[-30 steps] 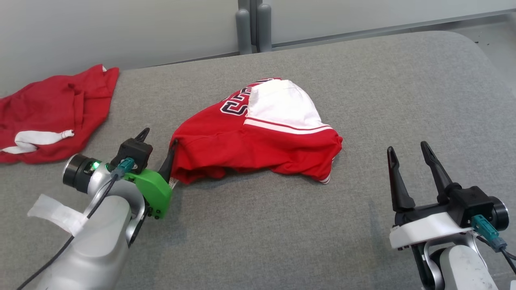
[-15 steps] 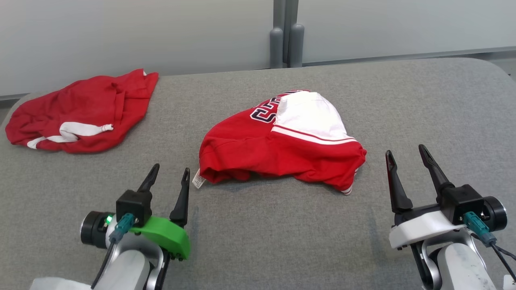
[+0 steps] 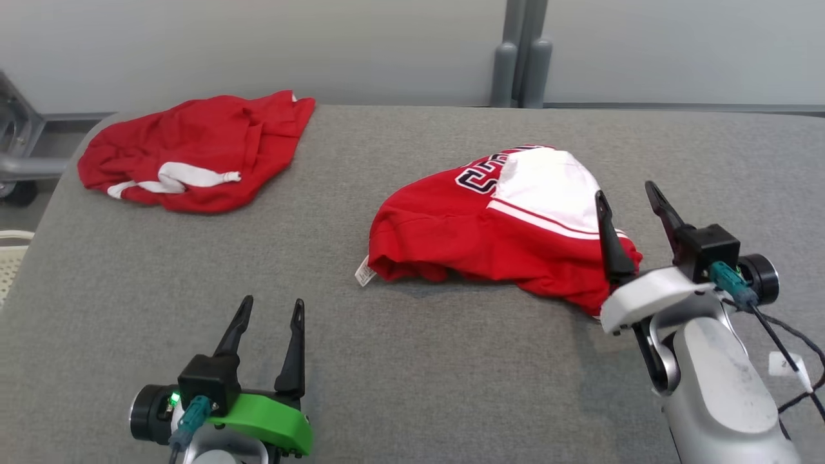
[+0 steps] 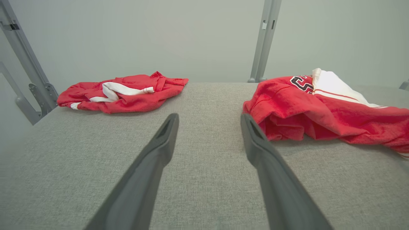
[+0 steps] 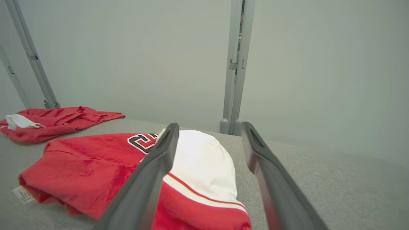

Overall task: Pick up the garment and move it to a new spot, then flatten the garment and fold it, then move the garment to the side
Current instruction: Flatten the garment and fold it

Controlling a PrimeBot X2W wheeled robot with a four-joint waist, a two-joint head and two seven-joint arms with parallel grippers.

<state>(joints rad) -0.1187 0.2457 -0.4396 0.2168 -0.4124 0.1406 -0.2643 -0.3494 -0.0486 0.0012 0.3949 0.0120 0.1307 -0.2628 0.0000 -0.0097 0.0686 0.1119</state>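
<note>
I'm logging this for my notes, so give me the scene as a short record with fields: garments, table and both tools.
Surface: grey table
Main garment: red and white garment, bunched, mid-table, white label at its left end
Other garment: second red garment, crumpled, far left corner
Left side: left tool open, empty, over bare table
Right side: right tool open, empty, at main garment's right end

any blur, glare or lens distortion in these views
Head view: soft even light, sharp, no glare, a thin shadow under the near edge of the red and white garment. Left wrist view: the left tool looms soft-edged, and the side post leans from the wide lens. Right wrist view: the right tool blurs toward the bottom edge.
</note>
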